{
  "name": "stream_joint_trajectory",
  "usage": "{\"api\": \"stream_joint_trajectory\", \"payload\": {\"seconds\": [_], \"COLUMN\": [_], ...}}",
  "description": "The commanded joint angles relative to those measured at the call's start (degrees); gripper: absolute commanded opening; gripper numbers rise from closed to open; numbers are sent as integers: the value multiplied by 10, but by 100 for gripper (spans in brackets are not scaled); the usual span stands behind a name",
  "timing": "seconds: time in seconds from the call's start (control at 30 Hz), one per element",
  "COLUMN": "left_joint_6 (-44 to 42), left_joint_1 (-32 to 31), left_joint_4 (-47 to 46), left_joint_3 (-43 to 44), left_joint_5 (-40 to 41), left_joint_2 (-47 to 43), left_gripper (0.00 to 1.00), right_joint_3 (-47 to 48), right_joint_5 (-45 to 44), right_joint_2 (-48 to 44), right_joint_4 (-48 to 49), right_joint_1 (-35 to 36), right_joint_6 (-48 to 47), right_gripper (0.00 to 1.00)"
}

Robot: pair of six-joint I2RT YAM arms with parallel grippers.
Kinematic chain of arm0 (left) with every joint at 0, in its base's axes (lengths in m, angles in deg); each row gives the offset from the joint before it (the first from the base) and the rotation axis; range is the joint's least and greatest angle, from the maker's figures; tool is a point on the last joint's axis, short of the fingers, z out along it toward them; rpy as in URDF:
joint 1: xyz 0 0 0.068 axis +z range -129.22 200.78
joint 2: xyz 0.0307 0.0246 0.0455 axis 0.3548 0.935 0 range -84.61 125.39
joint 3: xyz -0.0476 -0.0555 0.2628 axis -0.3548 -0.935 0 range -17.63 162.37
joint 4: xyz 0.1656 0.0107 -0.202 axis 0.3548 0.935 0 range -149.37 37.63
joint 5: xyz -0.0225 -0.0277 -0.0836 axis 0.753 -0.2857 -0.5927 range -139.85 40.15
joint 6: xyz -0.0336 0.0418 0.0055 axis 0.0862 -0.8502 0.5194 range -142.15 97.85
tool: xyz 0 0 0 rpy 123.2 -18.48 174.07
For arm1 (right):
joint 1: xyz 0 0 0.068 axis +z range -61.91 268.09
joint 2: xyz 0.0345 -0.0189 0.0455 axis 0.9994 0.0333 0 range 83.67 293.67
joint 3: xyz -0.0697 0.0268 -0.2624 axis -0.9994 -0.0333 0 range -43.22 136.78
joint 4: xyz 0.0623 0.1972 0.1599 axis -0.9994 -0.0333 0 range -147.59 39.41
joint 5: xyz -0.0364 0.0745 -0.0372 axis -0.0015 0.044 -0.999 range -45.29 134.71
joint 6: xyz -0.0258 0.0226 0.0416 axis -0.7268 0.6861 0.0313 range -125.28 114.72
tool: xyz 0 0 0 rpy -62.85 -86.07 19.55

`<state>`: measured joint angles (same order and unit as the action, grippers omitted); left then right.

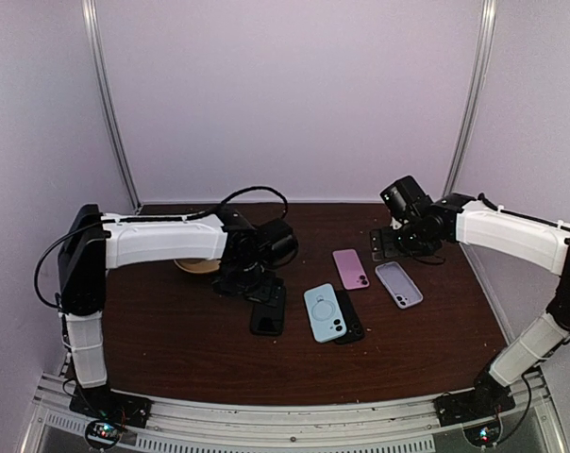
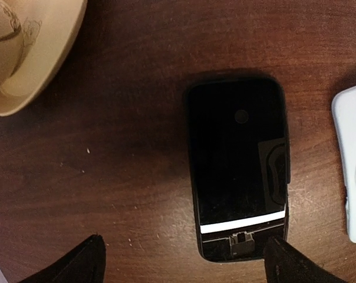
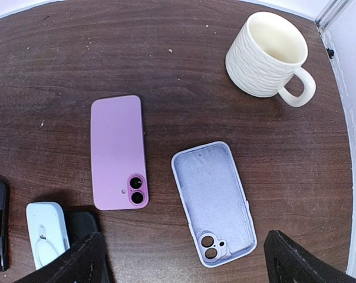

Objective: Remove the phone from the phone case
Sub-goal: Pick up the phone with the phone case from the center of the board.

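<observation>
A black phone in a black case [image 2: 237,165] lies screen up on the dark wooden table [image 2: 125,147]; it also shows in the top view [image 1: 268,310]. My left gripper [image 2: 184,266] is open just above the phone's near end, with its right fingertip [image 2: 287,262] by the phone's corner; in the top view the left gripper [image 1: 251,280] hangs over the phone's far end. My right gripper [image 3: 187,266] is open and empty, held high above a pink phone [image 3: 119,153] and an empty lavender case [image 3: 216,200]. In the top view the right gripper [image 1: 396,247] sits at the back right.
A light blue phone case [image 1: 325,312] lies partly over a black item [image 1: 352,327] mid-table. A beige bowl [image 2: 30,47] stands under the left arm. A white ribbed mug [image 3: 266,56] stands beyond the lavender case, near the table's right edge [image 3: 343,147].
</observation>
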<state>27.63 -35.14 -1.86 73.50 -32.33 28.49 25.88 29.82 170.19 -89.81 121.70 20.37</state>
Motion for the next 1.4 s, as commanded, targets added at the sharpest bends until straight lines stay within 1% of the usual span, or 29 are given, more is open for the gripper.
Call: {"api": "stream_joint_trajectory", "payload": {"seconds": [0.0, 0.47, 0.8, 0.97, 1.03, 1.17, 1.23, 1.37], "left_joint_6": [73, 66, 57, 62, 62, 42, 23, -28], "left_joint_1": [-15, -27, -32, -33, -33, -34, -33, -34], "left_joint_4": [23, 23, 10, -4, -7, -31, -56, -104], "left_joint_3": [29, 75, 73, 52, 47, 27, 1, -39], "left_joint_5": [-31, -61, -83, -85, -83, -76, -74, -73], "left_joint_2": [31, 107, 135, 139, 141, 132, 117, 74], "left_gripper": [97, 98, 98, 98, 95, 77, 70, 68], "right_joint_3": [-12, -39, -45, -42, -41, -36, -35, -35], "right_joint_5": [-26, 0, 5, 7, 7, 15, 24, 55], "right_joint_2": [-17, -30, -27, -24, -25, -29, -33, -44], "right_joint_4": [-8, -1, 1, -3, -6, -15, -19, -24], "right_joint_1": [-5, -5, -5, -5, -5, -5, -5, -4], "right_joint_6": [-5, -10, -12, -14, -15, -14, -14, -16], "right_gripper": [100, 99, 99, 99, 99, 100, 100, 100]}}
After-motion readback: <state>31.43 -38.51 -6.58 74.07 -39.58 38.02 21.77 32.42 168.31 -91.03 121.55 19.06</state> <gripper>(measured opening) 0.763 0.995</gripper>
